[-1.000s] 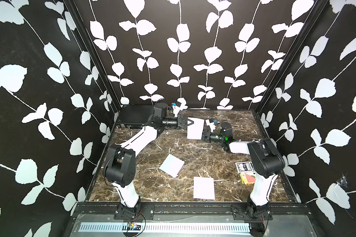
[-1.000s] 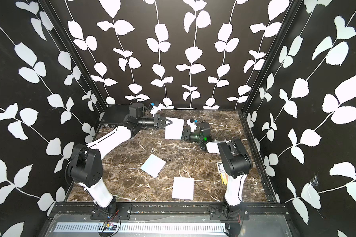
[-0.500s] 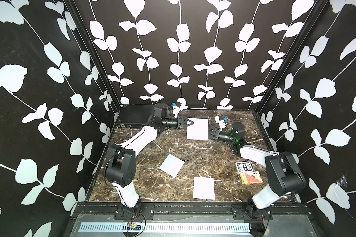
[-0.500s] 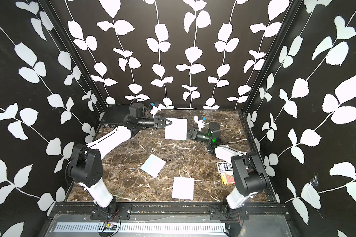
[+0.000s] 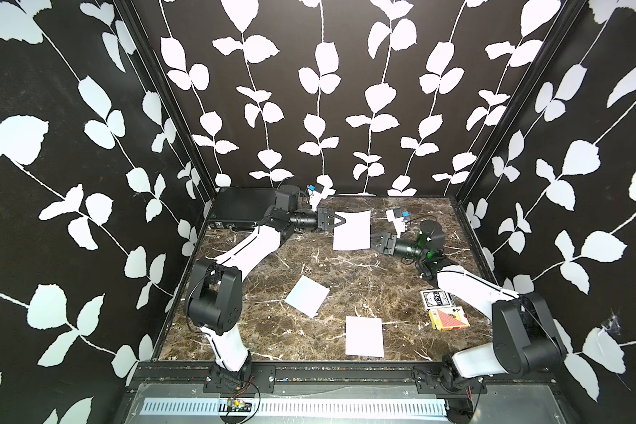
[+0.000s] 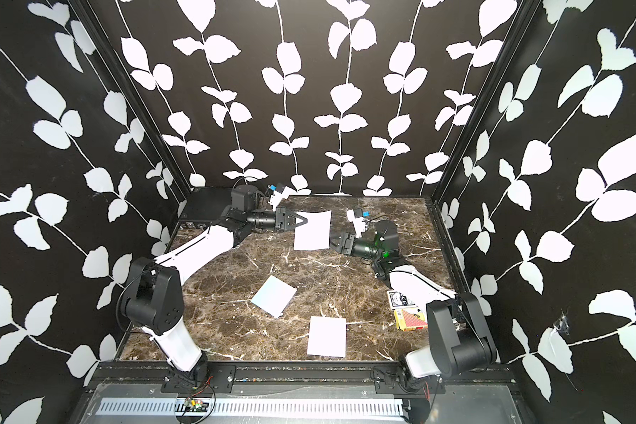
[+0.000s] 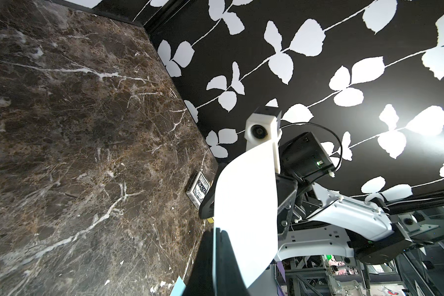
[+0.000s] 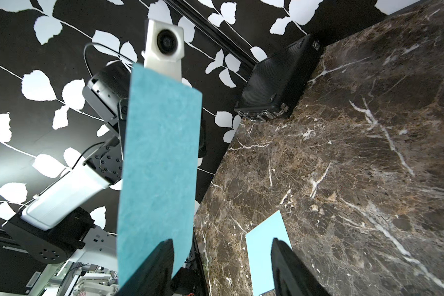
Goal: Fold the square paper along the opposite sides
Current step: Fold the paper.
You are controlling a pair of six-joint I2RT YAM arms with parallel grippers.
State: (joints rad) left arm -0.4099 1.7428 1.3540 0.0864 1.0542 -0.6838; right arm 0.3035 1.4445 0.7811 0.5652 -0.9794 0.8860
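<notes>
The square paper (image 5: 351, 231) (image 6: 312, 231) hangs in the air over the back of the table, white on one face and teal on the other (image 8: 159, 159). My left gripper (image 5: 343, 221) (image 6: 304, 220) is shut on its left edge; in the left wrist view the sheet (image 7: 246, 200) curves up out of the closed jaws (image 7: 215, 258). My right gripper (image 5: 376, 240) (image 6: 334, 240) (image 8: 221, 261) is open just right of the sheet. The paper's free edge lies beside one finger (image 8: 157, 266), and nothing is between the jaws.
Two more sheets lie flat on the marble table (image 5: 235, 330), one tilted mid-table (image 5: 306, 301) and one near the front (image 5: 364, 336). Two card decks (image 5: 437, 298) (image 5: 449, 319) sit by the right arm. A black case (image 5: 243, 211) stands at the back left corner.
The right gripper has opened a little more and drawn back to the right. The sheet has spread out wider. The left gripper keeps its hold in place.
</notes>
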